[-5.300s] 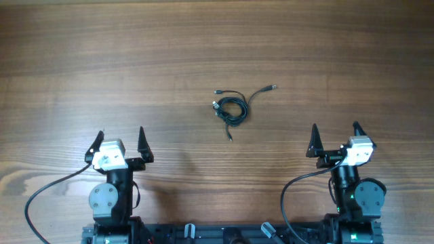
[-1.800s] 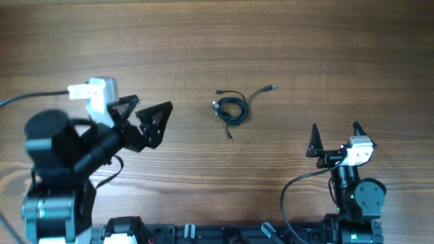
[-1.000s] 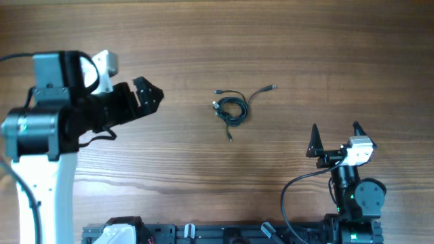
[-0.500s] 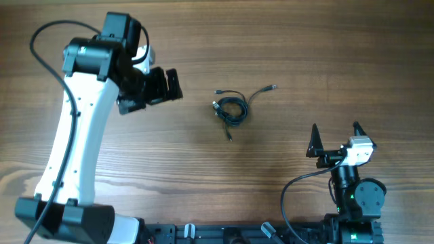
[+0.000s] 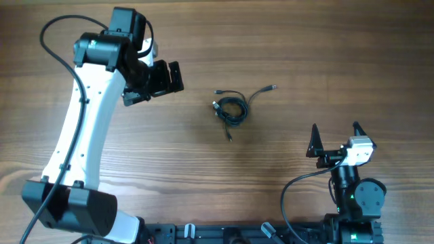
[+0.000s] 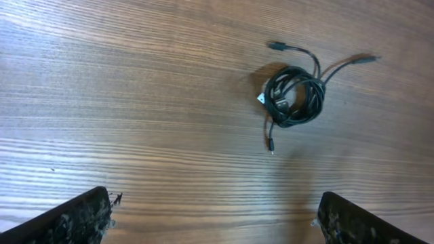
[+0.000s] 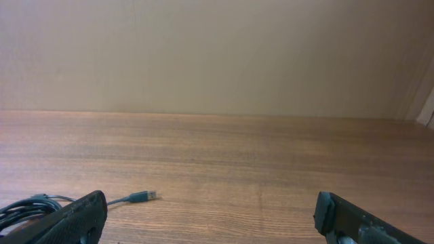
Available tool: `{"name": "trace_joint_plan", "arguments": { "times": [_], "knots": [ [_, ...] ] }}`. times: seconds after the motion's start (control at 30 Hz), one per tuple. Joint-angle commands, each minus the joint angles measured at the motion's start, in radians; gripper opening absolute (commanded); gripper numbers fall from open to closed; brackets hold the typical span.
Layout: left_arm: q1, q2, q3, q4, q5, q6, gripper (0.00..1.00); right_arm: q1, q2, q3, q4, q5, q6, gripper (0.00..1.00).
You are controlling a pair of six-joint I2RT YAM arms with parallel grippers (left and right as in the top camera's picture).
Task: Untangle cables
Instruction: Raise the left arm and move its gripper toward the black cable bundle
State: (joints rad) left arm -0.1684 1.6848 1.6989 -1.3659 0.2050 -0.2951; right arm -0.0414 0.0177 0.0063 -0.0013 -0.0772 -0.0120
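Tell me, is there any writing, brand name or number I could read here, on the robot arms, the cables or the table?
None: no readable text shows in any view.
The cables and their plugs are too small to show any marking.
The left arm and the right arm show no legible label.
The table shows only wood grain.

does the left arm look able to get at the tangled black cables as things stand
Likely yes: the left fingers are open above the wooden table, with the tangled bundle of thin black cables lying uncovered ahead and nothing between.
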Motion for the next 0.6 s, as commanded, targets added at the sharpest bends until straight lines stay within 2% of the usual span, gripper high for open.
{"name": "trace_joint_plan", "arguments": {
  "times": [0.0,0.17,0.57],
  "knots": [
    [-0.005,0.015,-0.014,0.031,-0.013,-0.010,1.00,-0.004,-0.004,-0.001,0.002,0.010,0.014,1.00],
    [-0.006,0.018,-0.019,0.056,0.088,-0.009,1.00,-0.004,-0.004,-0.001,0.002,0.010,0.014,1.00],
    [-0.037,0.076,-0.097,0.145,0.090,-0.010,0.99,-0.004,-0.004,-0.001,0.002,0.010,0.014,1.00]
  ]
}}
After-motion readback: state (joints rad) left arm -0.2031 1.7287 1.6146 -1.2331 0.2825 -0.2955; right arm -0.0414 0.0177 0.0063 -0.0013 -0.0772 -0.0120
